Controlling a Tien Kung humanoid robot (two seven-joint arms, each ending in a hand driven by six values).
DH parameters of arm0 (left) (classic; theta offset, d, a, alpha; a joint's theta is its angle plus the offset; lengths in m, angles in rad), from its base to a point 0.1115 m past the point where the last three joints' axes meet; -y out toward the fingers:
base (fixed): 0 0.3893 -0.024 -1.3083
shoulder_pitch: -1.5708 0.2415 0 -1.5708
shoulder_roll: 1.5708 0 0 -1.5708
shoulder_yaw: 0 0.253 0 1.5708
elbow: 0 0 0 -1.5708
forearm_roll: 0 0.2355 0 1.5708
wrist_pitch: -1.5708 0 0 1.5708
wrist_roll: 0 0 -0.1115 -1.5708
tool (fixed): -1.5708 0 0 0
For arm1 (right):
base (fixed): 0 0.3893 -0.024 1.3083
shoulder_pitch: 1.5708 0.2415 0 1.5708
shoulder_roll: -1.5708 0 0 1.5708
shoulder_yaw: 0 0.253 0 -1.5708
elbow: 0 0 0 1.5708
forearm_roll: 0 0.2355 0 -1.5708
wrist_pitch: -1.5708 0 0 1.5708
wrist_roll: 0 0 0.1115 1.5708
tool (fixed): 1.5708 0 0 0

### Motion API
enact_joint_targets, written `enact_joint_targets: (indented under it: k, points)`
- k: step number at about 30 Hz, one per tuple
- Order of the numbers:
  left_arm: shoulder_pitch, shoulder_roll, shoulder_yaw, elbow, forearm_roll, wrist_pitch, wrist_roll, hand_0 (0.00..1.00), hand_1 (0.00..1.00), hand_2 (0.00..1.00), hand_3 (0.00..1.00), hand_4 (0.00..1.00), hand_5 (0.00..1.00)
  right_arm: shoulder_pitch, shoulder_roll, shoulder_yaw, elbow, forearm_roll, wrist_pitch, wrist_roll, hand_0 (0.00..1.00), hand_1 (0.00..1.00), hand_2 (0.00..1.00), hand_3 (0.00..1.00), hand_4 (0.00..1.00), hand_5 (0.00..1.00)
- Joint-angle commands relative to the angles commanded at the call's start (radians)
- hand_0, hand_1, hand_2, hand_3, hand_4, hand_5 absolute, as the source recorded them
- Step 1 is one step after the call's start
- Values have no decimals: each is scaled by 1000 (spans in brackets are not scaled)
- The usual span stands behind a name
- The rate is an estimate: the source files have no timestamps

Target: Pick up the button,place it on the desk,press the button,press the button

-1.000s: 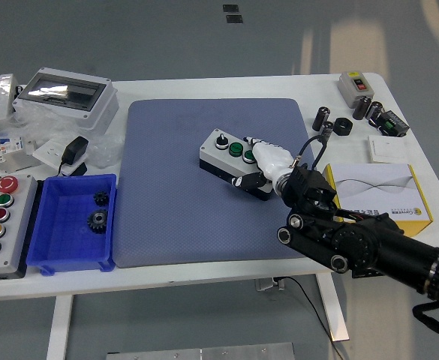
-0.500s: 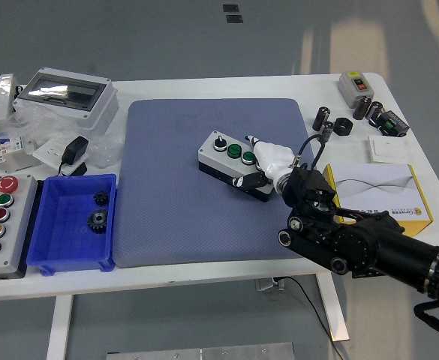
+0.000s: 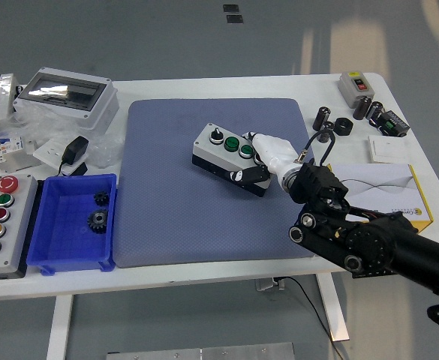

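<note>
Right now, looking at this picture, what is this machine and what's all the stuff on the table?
The view comes from a camera on the robot's head, looking down over a white table. The black jointed arm entering from the right ends in the right hand, with white fingers closed around one end of a grey button box held just above a blue mat. The box carries a black knob and two green buttons. On the left sit a blue bin holding two gears and a larger control box with coloured buttons. A yellow-and-white carton lies at right. The left arm isn't visible.
</note>
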Motion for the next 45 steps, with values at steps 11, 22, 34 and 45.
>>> enact_joint_targets:
  k: [11, 22, 34, 45]
  points:
    - [1, -8, -5, 1, 9, 2, -5, 648, 635, 569, 610, 595, 153, -12, -240, -12, 265, 111, 111, 250, 136, 306, 329, 290, 65, 2]
    - [-7, -14, -26, 0, 43, 0, -7, 648, 634, 569, 609, 604, 175, 37, -325, -211, 289, -102, 65, 261, 140, 298, 322, 280, 52, 2]
    - [-8, -13, -38, 0, 61, -4, -6, 648, 634, 567, 608, 605, 181, 38, -323, -221, 264, -86, 93, 258, 436, 507, 503, 395, 351, 2]
    - [-9, -11, -43, 0, 68, -7, -5, 646, 634, 566, 607, 604, 183, 34, -323, -228, 253, -58, 101, 254, 667, 674, 687, 675, 276, 2]
